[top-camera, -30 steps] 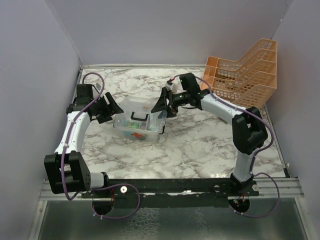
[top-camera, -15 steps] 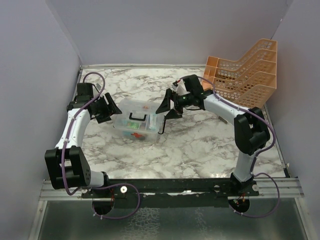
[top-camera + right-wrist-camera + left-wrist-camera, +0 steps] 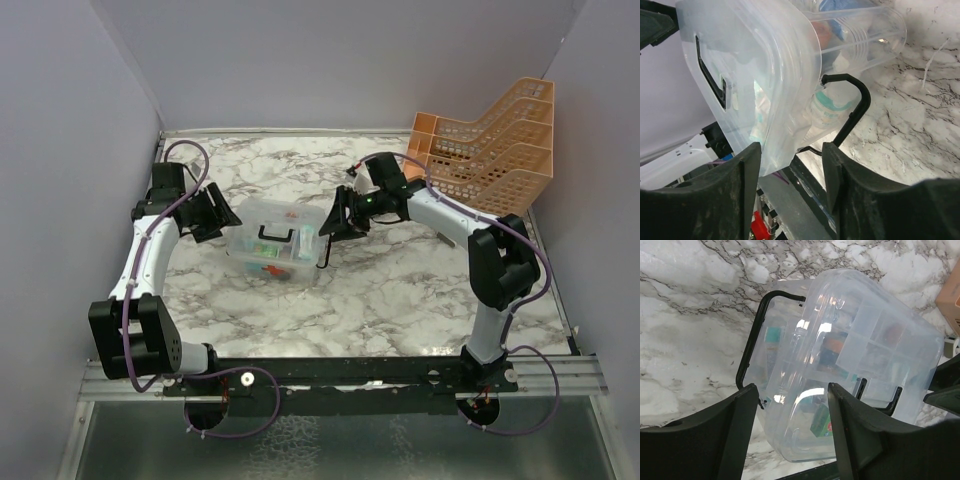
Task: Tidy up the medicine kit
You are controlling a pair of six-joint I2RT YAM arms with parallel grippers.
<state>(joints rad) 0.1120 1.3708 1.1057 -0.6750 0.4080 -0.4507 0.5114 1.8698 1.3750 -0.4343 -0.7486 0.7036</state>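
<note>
Left of the orange rack (image 3: 490, 140), the medicine kit (image 3: 275, 240) sits on the table (image 3: 400, 290). Left gripper (image 3: 790, 392) spread wide at the kit's side away from the rack. Right gripper (image 3: 790, 150) spread wide astride the lid edge on the rack side; contact unclear. Contents blurred.

A white marble table (image 3: 420, 290) with grey veins is carrying two things. The kit (image 3: 270, 245), a clear box, is sitting left of the middle on the marble, its black handle (image 3: 322, 252) hanging down the right side toward the surface. An orange rack (image 3: 490, 150) is standing in the far right corner, well apart from the kit.
</note>
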